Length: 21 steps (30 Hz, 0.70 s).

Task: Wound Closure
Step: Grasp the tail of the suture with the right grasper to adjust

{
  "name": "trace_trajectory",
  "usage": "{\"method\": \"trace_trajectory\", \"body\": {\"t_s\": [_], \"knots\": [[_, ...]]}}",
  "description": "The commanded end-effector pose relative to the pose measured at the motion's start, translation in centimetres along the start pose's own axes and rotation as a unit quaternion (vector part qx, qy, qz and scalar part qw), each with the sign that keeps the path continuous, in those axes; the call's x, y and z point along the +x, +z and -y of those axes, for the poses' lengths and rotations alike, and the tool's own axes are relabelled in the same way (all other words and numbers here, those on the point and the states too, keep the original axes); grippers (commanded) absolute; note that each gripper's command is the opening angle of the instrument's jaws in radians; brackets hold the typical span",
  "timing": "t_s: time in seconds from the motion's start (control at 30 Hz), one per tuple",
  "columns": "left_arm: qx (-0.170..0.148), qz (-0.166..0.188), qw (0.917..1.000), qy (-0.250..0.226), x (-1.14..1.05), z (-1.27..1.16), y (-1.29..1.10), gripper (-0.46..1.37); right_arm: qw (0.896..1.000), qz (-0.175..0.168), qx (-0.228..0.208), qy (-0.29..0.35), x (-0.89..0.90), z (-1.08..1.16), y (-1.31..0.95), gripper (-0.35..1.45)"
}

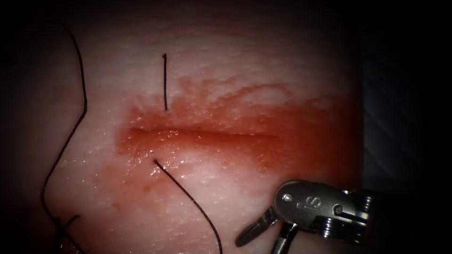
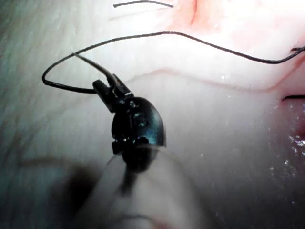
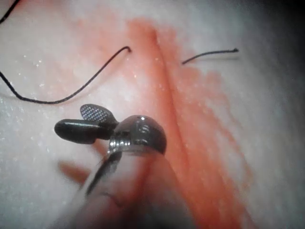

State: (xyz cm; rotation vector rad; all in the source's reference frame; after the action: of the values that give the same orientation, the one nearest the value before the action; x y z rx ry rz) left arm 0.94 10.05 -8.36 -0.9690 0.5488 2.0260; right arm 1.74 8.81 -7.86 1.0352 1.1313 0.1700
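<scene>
**Stitch placed at left end, no knot, most of cut left to close**

Nearest the endoscope: right tool (image 1: 260, 244) low at the right, over the near side of the tissue (image 1: 282, 70). Jaws spread apart, gripping nothing. Confirmed in right wrist view, with both blades parted and bare (image 3: 76, 121).

Also near, at the far left: left tool (image 2: 107, 88), seen from its own wrist view. Jaws clamped on the needle (image 1: 188, 193), with a slack loop of thread running off beside the tips.

Further in: thread comes out of the tissue just on the near side of the cut (image 1: 212, 134), toward its left end, then trails down to the frame edge. Long strand (image 1: 84, 94) wanders over the tissue well left of the cut.

Cut itself: lies across the view, ringed by red fluid (image 1: 292, 146).

Beyond the cut: short tail (image 1: 165, 82) rising out of the far side, opposite the near exit point. Free end lies loose on the tissue.

Needle: held in the left tool's jaws.

Progress, as a judgement:
- One pass of thread across the left end looks done.
- No knot seen, and the tail is not tied.
- Middle and right stretch of the cut carry no thread.
- Early stage, with most of the closure left.
</scene>
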Motion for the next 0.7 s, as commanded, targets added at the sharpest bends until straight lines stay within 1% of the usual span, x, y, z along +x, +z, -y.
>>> {"method": "trace_trajectory", "body": {"t_s": [0.03, 0.07, 0.13, 0.2, 0.23, 0.33, 0.37, 0.4, 0.47, 0.5, 0.6, 0.67, 0.7], "knots": [[-0.003, 0.0, 1.0, 0.0, 0.0, 0.0, 0.0, -0.35, 1.0, -0.003, -0.014, 0.009, 0.03, 0.0, -0.03, 1.43], [-0.003, 0.0, 1.0, 0.0, 0.0, 0.0, 0.0, -0.35, 1.0, -0.007, -0.023, 0.011, 0.04, 0.01, -0.07, 1.44], [-0.003, 0.0, 1.0, 0.0, 0.0, -0.01, 0.0, -0.35, 1.0, -0.009, -0.014, 0.017, 0.05, 0.04, -0.16, 1.41], [-0.003, 0.0, 1.0, 0.0, 0.0, -0.01, 0.0, -0.35, 1.0, -0.012, -0.004, 0.02, 0.05, 0.06, -0.27, 1.23], [-0.003, 0.0, 1.0, 0.0, 0.0, -0.01, 0.0, -0.35, 1.0, -0.015, -0.007, 0.022, 0.08, 0.04, -0.32, 1.2], [-0.003, 0.0, 1.0, 0.0, 0.0, -0.01, 0.0, -0.35, 0.995, -0.048, -0.074, 0.041, 0.2, -0.11, -0.49, 1.16], [-0.004, 0.0, 1.0, 0.0, 0.0, -0.02, 0.0, -0.35, 0.991, -0.069, -0.103, 0.053, 0.25, -0.2, -0.54, 1.11], [-0.005, -0.001, 1.0, 0.0, 0.0, -0.03, 0.01, -0.35, 0.986, -0.086, -0.122, 0.074, 0.28, -0.27, -0.57, 1.09], [-0.009, -0.002, 1.0, -0.001, 0.01, -0.07, 0.02, -0.35, 0.973, -0.125, -0.147, 0.123, 0.33, -0.41, -0.6, 1.05], [-0.013, -0.004, 0.9999, -0.001, 0.01, -0.11, 0.03, -0.35, 0.966, -0.144, -0.161, 0.145, 0.35, -0.51, -0.6, 1.03], [-0.021, -0.009, 0.9997, 0.002, 0.01, -0.22, 0.09, -0.35, 0.952, -0.16, -0.189, 0.178, 0.42, -0.8, -0.55, 1.01], [-0.025, -0.009, 0.9996, 0.003, 0.02, -0.29, 0.13, -0.35, 0.945, -0.166, -0.209, 0.188, 0.45, -1.0, -0.51, 0.99], [-0.027, -0.01, 0.9996, 0.003, 0.02, -0.31, 0.14, -0.35, 0.943, -0.168, -0.215, 0.19, 0.46, -1.05, -0.5, 0.99]]}}
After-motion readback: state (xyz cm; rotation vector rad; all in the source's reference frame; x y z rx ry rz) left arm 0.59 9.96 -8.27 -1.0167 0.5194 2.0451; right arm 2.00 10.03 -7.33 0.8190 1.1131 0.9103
